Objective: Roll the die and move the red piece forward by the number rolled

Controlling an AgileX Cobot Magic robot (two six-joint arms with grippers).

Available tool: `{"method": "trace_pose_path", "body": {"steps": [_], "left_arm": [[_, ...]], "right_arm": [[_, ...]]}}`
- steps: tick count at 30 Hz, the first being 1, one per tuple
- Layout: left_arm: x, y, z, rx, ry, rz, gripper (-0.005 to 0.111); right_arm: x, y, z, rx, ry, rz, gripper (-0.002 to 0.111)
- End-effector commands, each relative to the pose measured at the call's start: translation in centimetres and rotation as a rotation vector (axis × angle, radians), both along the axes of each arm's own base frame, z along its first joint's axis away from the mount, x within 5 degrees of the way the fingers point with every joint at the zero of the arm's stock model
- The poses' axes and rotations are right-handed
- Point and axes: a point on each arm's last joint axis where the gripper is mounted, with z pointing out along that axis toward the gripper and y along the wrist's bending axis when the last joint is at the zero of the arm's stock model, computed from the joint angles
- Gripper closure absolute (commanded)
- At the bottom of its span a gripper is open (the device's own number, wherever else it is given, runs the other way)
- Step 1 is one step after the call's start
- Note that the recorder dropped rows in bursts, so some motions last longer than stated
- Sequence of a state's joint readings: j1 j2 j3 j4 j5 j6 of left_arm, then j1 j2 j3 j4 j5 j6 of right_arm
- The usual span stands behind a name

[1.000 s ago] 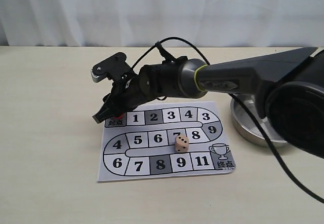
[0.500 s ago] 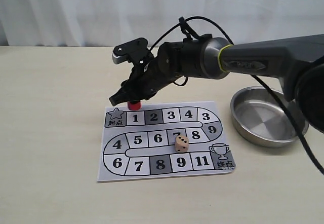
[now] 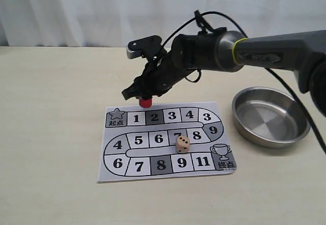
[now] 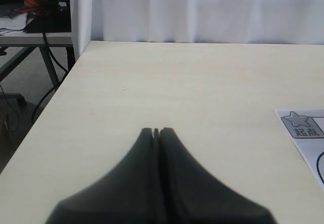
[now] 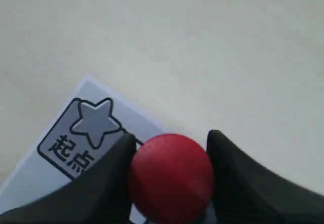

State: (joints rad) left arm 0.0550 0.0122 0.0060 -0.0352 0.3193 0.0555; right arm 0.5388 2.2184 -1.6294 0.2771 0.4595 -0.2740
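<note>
My right gripper point(image 3: 143, 95) reaches across the middle and is shut on the red piece point(image 3: 145, 102), a small red peg held in the air over the top edge of the paper game board point(image 3: 109, 171), near squares 1 and 2. Up close, the red piece point(image 5: 171, 176) fills the gap between the two black fingers point(image 5: 109, 181), with the star start square point(image 5: 81, 135) below. The die point(image 3: 183, 144), a light wooden cube with black pips, rests on the board between squares 7 and 8. My left gripper point(image 4: 156, 131) is shut and empty over bare table.
A round metal bowl point(image 3: 297, 122) stands on the table to the right of the board. The board's start corner point(image 4: 302, 127) shows at the edge of the left wrist view. A table edge point(image 4: 48, 107) drops off near the left gripper.
My right gripper has lifted the red piece off the start square and carried it rightward, now above squares 1 and 2. The die and the left gripper have not moved.
</note>
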Motion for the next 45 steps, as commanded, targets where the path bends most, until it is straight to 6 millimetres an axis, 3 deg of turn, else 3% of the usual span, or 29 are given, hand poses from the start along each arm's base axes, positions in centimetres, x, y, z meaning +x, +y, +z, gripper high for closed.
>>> {"method": "trace_pose_path", "body": {"steps": [1, 5, 8, 10, 12, 17, 20, 21, 25, 26, 30, 32, 35, 38, 41, 45], "left_arm": [[0.0, 0.0, 0.3, -0.001, -0.017, -0.008, 0.107], [0.0, 0.0, 0.3, -0.001, -0.017, -0.008, 0.107], [0.0, 0.0, 0.3, -0.001, -0.017, -0.008, 0.107], [0.0, 0.0, 0.3, -0.001, -0.017, -0.008, 0.107], [0.0, 0.0, 0.3, -0.001, -0.017, -0.008, 0.107], [0.0, 0.0, 0.3, -0.001, -0.017, -0.008, 0.107], [0.0, 0.0, 0.3, -0.001, -0.017, -0.008, 0.107], [0.0, 0.0, 0.3, -0.001, -0.017, -0.008, 0.107], [0.0, 0.0, 0.3, -0.001, -0.017, -0.008, 0.107], [0.0, 0.0, 0.3, -0.001, -0.017, -0.008, 0.107], [0.0, 0.0, 0.3, -0.001, -0.017, -0.008, 0.107], [0.0, 0.0, 0.3, -0.001, -0.017, -0.008, 0.107], [0.0, 0.0, 0.3, -0.001, -0.017, -0.008, 0.107], [0.0, 0.0, 0.3, -0.001, -0.017, -0.008, 0.107], [0.0, 0.0, 0.3, -0.001, -0.017, -0.008, 0.107], [0.0, 0.0, 0.3, -0.001, -0.017, -0.008, 0.107]], "right_arm": [[0.1, -1.5, -0.2, -0.032, 0.051, -0.009, 0.104], [-0.8, -1.2, -3.7, -0.088, 0.101, 0.031, 0.104], [-1.0, -1.3, -4.5, -0.112, 0.131, 0.042, 0.104], [-0.9, -1.3, -3.9, -0.105, 0.114, 0.042, 0.104], [-0.5, -1.4, -1.9, -0.102, 0.059, 0.048, 0.104], [0.5, -3.8, 1.6, -0.058, 0.021, -0.037, 0.104], [0.8, -5.3, 1.8, -0.055, 0.057, -0.086, 0.104], [0.7, -5.4, 1.5, -0.059, 0.066, -0.088, 0.104], [-0.6, -6.0, -3.8, -0.124, 0.171, -0.077, 0.104], [-0.7, -6.2, -4.1, -0.131, 0.189, -0.078, 0.104], [-0.3, -6.3, -3.4, -0.108, 0.184, -0.101, 0.079], [0.2, -6.1, -2.1, -0.081, 0.157, -0.122, 0.056], [0.6, -6.0, -0.2, -0.046, 0.101, -0.138, 0.041], [0.5, -6.6, 2.7, -0.015, 0.052, -0.165, 0.041], [0.3, -8.1, 4.2, -0.004, 0.097, -0.224, 0.045], [-0.2, -11.5, 5.0, -0.112, 0.202, -0.275, 0.081]]}}
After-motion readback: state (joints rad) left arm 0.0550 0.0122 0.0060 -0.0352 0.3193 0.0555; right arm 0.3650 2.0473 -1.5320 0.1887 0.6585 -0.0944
